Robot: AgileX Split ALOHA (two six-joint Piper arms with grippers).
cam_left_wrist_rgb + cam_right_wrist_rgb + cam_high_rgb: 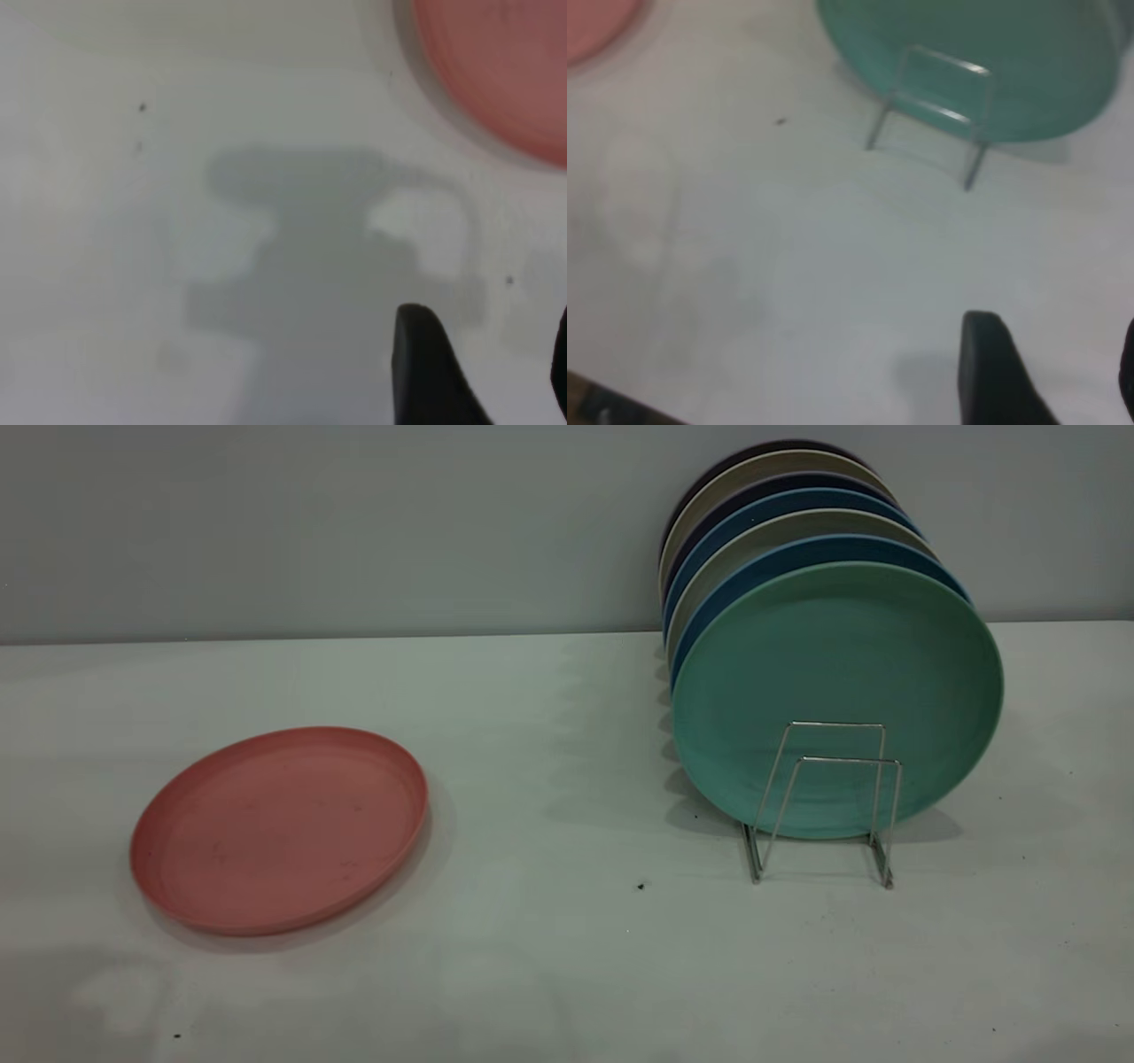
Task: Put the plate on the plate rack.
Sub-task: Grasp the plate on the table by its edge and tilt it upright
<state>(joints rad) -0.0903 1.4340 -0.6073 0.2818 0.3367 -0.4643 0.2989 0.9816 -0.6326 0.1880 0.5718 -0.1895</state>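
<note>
The salmon-pink plate [279, 828] lies flat on the white table at the left. The silver wire plate rack [824, 797] stands at the right, its two front loops bare. Neither gripper shows in the exterior view. In the left wrist view, my left gripper [485, 336] hangs open over bare table, casting a shadow, with the plate's [505, 62] rim a short way off. In the right wrist view, my right gripper [1052, 341] is open above the table, well short of the rack [935, 106]. The pink plate [589, 27] shows at that picture's corner.
A teal-green plate [837, 691] stands upright in the rack, with several blue, beige and dark plates stacked behind it against the grey wall. The white table [567, 957] stretches between the plate and the rack, with a small dark speck [640, 886] on it.
</note>
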